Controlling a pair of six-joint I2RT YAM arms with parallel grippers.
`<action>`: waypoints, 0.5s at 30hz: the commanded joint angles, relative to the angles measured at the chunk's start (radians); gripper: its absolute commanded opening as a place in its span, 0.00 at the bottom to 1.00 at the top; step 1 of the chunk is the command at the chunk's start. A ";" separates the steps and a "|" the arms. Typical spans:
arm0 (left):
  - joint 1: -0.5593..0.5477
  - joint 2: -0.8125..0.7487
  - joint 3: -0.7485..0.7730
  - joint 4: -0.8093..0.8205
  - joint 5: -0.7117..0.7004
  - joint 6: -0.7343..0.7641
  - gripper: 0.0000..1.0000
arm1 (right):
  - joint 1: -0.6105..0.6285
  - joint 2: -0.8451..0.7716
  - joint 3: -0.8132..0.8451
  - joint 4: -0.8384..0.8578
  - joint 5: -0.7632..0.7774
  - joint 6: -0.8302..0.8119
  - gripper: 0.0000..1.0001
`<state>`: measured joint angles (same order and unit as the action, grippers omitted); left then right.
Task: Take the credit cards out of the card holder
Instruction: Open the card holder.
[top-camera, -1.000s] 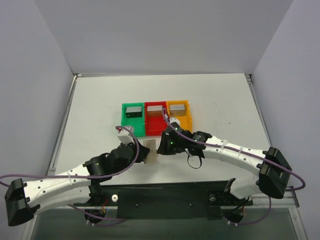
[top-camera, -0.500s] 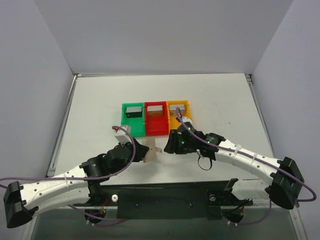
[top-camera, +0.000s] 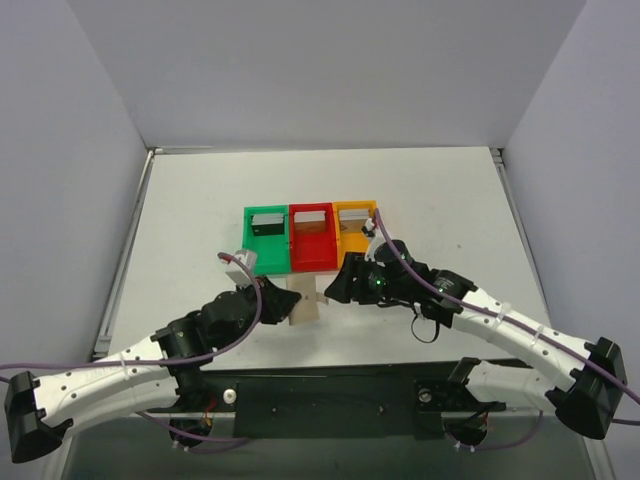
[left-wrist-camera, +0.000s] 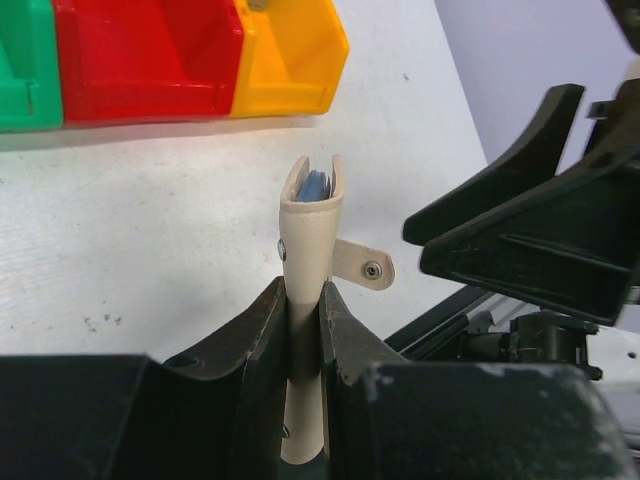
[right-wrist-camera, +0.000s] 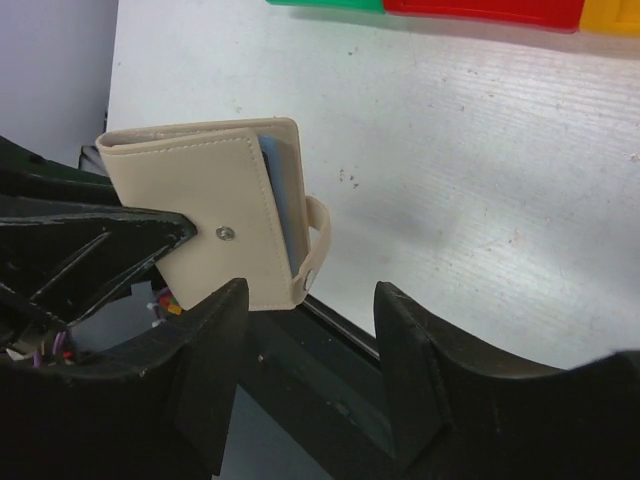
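Note:
The tan card holder (top-camera: 303, 303) stands on edge above the table, and my left gripper (top-camera: 285, 305) is shut on its folded spine. From the left wrist, the fingers (left-wrist-camera: 303, 300) clamp the holder (left-wrist-camera: 310, 230), whose snap tab (left-wrist-camera: 362, 268) hangs loose to the right. A blue edge (left-wrist-camera: 316, 186) shows in its narrow mouth; I cannot tell whether it is a credit card or lining. My right gripper (top-camera: 335, 288) is open just right of the holder and touches nothing. In the right wrist view the holder (right-wrist-camera: 205, 215) sits above the left finger of that gripper (right-wrist-camera: 310, 300).
Green (top-camera: 266, 240), red (top-camera: 312, 240) and orange (top-camera: 357, 232) bins stand in a row behind the grippers, each with a grey flat piece at its far end. Walls enclose the table on three sides. The black base rail (top-camera: 340, 395) runs along the near edge.
My right gripper has gone from shut to open and drawn back to the right of the card holder. The left gripper has kept its hold and shifted only slightly.

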<state>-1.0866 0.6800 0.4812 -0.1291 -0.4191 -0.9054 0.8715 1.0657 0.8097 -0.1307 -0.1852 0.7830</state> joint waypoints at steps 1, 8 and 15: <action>0.005 -0.033 -0.001 0.157 0.052 -0.010 0.00 | 0.001 0.036 0.032 0.014 -0.043 -0.019 0.47; 0.014 -0.105 -0.032 0.256 0.112 -0.038 0.00 | -0.023 0.043 -0.029 0.049 -0.082 -0.004 0.43; 0.077 -0.138 -0.082 0.397 0.285 -0.081 0.00 | -0.068 0.034 -0.067 0.049 -0.100 -0.007 0.43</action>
<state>-1.0542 0.5678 0.4145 0.0887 -0.2775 -0.9436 0.8333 1.1118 0.7696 -0.1055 -0.2596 0.7803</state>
